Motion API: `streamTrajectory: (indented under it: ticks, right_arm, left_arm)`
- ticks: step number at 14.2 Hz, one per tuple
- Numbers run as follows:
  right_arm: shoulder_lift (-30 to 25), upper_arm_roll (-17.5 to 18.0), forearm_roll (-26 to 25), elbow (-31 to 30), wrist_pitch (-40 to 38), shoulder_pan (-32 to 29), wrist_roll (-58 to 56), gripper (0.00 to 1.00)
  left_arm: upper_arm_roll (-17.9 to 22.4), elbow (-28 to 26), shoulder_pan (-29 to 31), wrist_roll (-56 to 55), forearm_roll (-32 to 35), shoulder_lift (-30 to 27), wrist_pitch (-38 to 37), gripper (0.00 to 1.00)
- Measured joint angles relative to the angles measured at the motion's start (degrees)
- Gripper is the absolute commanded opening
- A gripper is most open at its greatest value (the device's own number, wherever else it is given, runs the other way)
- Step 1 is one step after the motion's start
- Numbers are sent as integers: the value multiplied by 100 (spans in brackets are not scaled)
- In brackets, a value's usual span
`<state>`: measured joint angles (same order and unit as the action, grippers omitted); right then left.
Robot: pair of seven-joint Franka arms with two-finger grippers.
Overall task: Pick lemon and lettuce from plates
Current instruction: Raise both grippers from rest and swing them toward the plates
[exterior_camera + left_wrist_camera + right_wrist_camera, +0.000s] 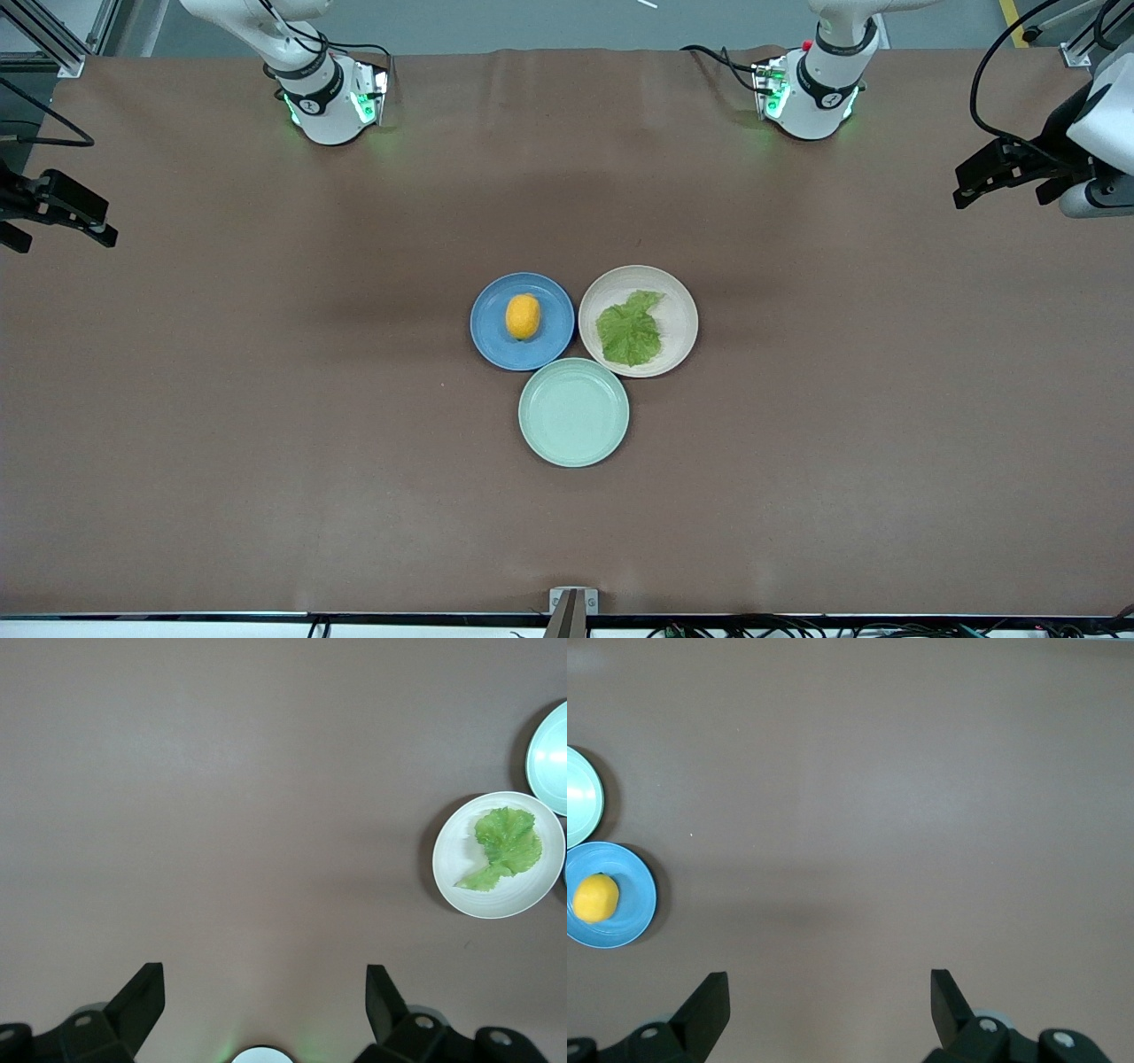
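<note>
Mint plate [573,413] is sitting empty on the brown worktop [266,399], approx. mid-worktop, nearest the front camera of the plate cluster. Its rim is showing at the edge of both wrist views [551,757] [582,797]. Small grey bracket [572,602] is sitting at the worktop's near edge; black cables [753,630] are trailing along there.

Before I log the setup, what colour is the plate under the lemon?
Blue; the blue plate under the lemon shows best in the front view.
</note>
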<state>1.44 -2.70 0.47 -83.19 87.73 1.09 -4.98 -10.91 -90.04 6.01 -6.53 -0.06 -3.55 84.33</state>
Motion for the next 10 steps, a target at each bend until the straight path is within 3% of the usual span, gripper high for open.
streamTrajectory:
  ticks: [10]
  right_arm:
    - [0, 48, 2, 0, 0, 70, 60, 100]
  left_arm:
    - [-3, -28, 3, -31, 94, 81, -22, 100]
